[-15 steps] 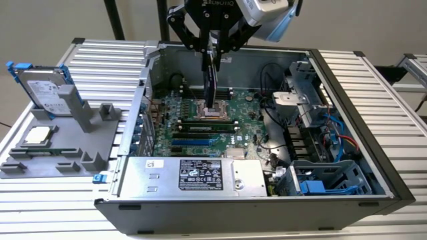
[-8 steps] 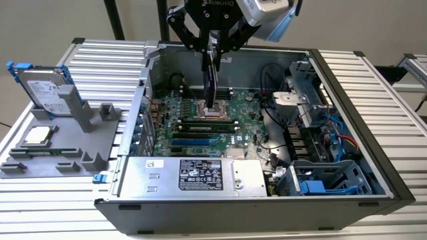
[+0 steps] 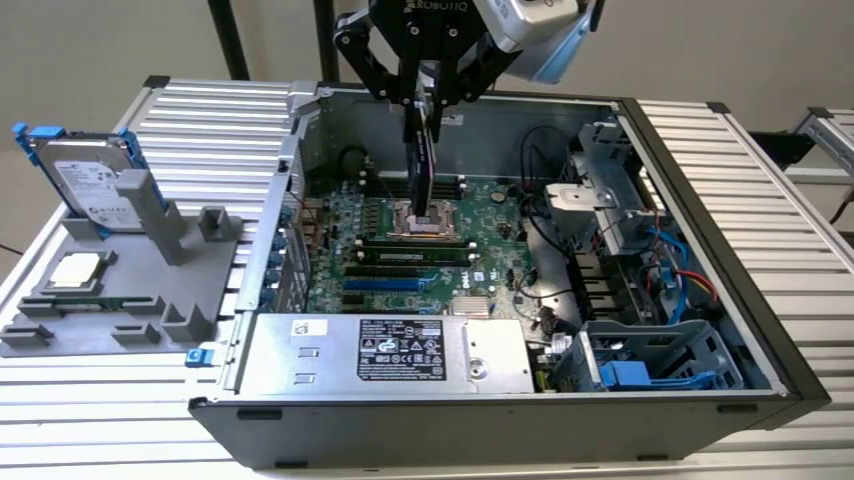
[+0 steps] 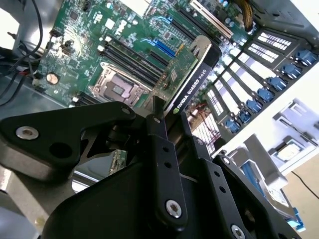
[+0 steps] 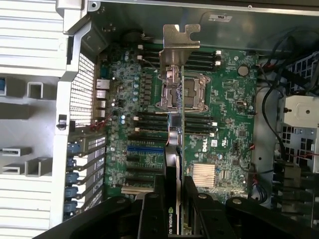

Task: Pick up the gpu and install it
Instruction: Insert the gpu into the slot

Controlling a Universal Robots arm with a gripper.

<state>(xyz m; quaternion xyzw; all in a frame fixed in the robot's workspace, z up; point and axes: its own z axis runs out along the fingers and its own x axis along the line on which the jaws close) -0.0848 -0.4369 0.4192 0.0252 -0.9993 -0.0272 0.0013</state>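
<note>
Your jaws are clamped on the gpu (image 3: 424,160) at its upper end. The card hangs on edge, bracket end toward the far case wall, over the motherboard (image 3: 387,255) inside the open computer case (image 3: 400,425). Likely light, stiff and fragile, so grip the board edges, not the components.

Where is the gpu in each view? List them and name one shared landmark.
Exterior view: the gpu hangs edge-on in the gripper, lower end near the CPU socket.
Second wrist view: the gpu juts past the gripper, black cooler showing, beside the CPU socket.
First wrist view: the gpu runs edge-on across the CPU socket.
Shared landmark: the CPU socket.
</note>
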